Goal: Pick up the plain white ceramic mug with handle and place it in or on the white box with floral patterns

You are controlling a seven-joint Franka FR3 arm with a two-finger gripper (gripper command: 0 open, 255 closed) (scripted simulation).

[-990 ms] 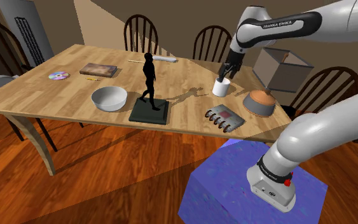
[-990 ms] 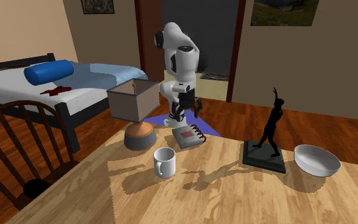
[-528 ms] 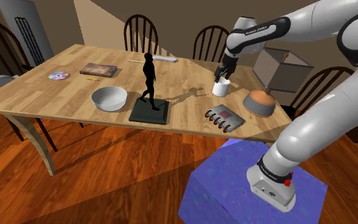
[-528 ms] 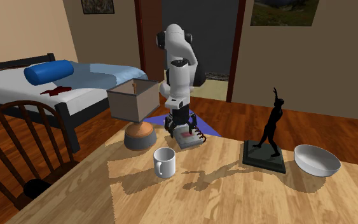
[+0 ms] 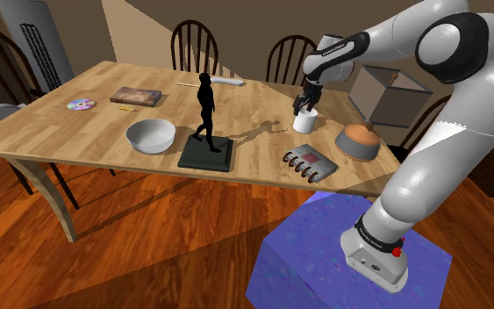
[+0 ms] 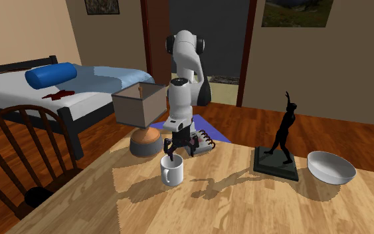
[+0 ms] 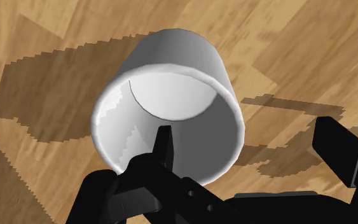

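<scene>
- lowered since half a second ago, gripper (image 5: 304, 104) now reaches the mug (image 5: 304, 120), upright on the table (image 5: 78, 132) near the box (image 5: 385, 92).
- jaws apart: one finger inside the mug, the other outside, clear of its wall.
- likely next: close on the rim, then lift.

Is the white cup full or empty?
Empty: the wrist view looks straight into the cup and shows its bare white bottom.
</scene>
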